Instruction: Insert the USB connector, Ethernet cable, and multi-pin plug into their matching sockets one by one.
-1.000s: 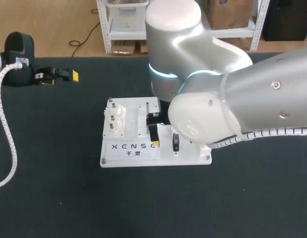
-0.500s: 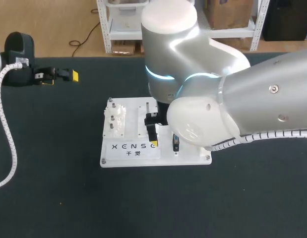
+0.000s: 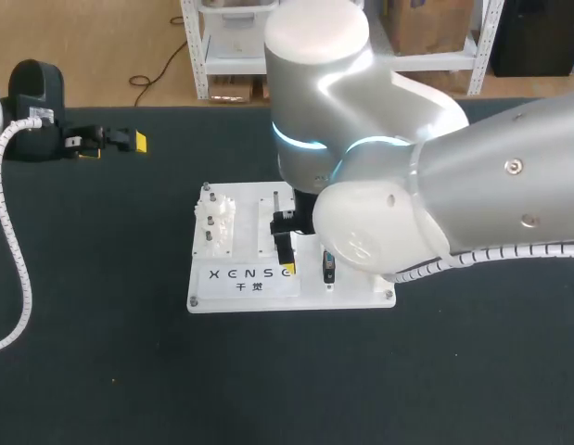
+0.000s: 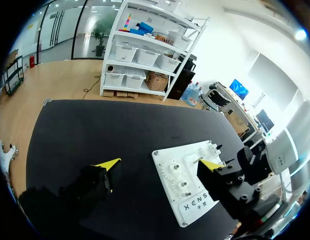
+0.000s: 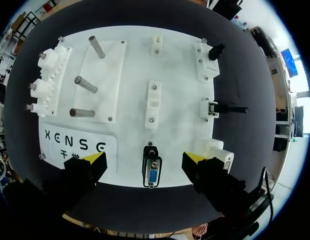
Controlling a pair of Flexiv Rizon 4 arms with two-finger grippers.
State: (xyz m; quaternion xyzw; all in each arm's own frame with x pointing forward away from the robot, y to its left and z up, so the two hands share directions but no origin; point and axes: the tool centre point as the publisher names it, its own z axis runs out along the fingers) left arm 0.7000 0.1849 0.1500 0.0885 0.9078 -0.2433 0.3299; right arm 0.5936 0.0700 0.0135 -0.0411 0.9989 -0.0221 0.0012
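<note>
The white socket board (image 3: pixel 240 295) lies mid-table, with my right arm hanging over its right half. One finger (image 3: pixel 286 250) of that arm shows beside a dark plug (image 3: pixel 329 267). In the right wrist view my right gripper (image 5: pixel 144 161) is open above the board's front edge. The blue-faced multi-pin plug (image 5: pixel 151 173) stands between its fingers, touching neither. Along the board's side sit a black plug (image 5: pixel 215 50) in a white mount, a thin black connector (image 5: pixel 230 108) and a white block (image 5: pixel 218 152). My left gripper (image 3: pixel 115 142) rests far back left, open (image 4: pixel 158 164) and holding nothing.
White gears (image 5: pixel 44 80) and several metal pegs (image 5: pixel 85 85) occupy the board's left part, above its printed label (image 3: pixel 249 276). A white coiled cable (image 3: pixel 13 241) trails down the table's left side. Black mat (image 3: pixel 287 380) surrounds the board.
My right arm shifted slightly left over the board between one second ago and half a second ago, then stayed put. The left arm has not moved.
</note>
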